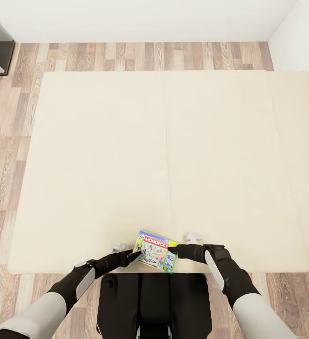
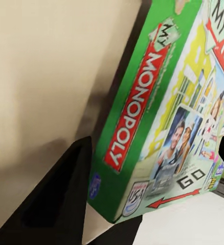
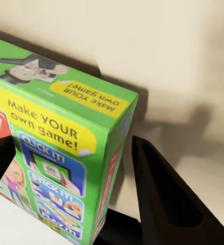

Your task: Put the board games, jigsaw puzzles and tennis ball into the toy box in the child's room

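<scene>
1. two grippers closing in on one monopoly box (image 1: 156, 250), from opposite short ends, at the near edge of the bed (image 1: 102, 155).
2. left gripper (image 1: 134, 255) at the box's left end; in the left wrist view, left gripper (image 2: 153, 189) straddling the box (image 2: 163, 117), dark finger (image 2: 61, 199) on the outer side, second finger at the far face. clamped or just bracketing: cannot tell.
3. right gripper (image 1: 174, 249) at the box's right end; in the right wrist view, right gripper (image 3: 71, 173) with fingers either side of the box (image 3: 56, 153), one finger (image 3: 163, 199) standing off the green side with a gap. spread, not pinching.
4. box apparently lying flat on the bed, judging by its top face turned up in the head view.
5. step in hand: securing the last bed game.
6. next: firm pinch, lift clear of the bed, carry to the toy box on the table.
</scene>
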Available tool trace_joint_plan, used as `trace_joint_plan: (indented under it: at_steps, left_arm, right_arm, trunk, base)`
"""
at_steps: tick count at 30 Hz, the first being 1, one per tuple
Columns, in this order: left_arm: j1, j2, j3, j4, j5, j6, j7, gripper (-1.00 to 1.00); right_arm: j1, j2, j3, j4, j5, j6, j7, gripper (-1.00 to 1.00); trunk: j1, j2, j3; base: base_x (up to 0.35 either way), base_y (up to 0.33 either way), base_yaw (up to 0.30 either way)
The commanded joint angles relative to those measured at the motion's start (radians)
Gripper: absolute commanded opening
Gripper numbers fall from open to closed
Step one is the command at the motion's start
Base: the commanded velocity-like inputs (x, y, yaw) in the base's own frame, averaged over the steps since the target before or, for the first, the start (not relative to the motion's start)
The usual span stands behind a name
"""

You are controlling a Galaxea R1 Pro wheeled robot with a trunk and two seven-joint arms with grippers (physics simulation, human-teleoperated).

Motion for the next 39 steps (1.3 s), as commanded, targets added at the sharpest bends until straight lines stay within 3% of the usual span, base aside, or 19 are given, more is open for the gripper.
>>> trace_joint_plan:
  at_steps: [1,14,39]
  left_arm:
    - [-0.005,-0.022,-0.006,0.000,0.016,0.002,-0.001,1.00]
    - [-0.028,-0.028,-0.009,0.028,0.016,0.002,0.034,1.00]
    - [-0.056,-0.030,-0.011,0.032,0.012,-0.003,0.041,1.00]
  right_arm:
    - [0.000,0.000,-0.002,-0.002,0.001,0.001,-0.005,1.00]
    - [0.000,0.000,-0.002,-0.003,0.001,0.001,-0.005,1.00]
    - [0.004,0.004,0.001,-0.003,0.002,0.001,-0.005,1.00]
  trunk:
    - [0.008,-0.001,-0.001]
    - [0.008,-0.001,-0.001]
    - [0.008,-0.001,-0.001]
  base:
    - [0.000,0.000,0.000]
    - [0.000,0.000,0.000]
    - [0.000,0.000,0.000]
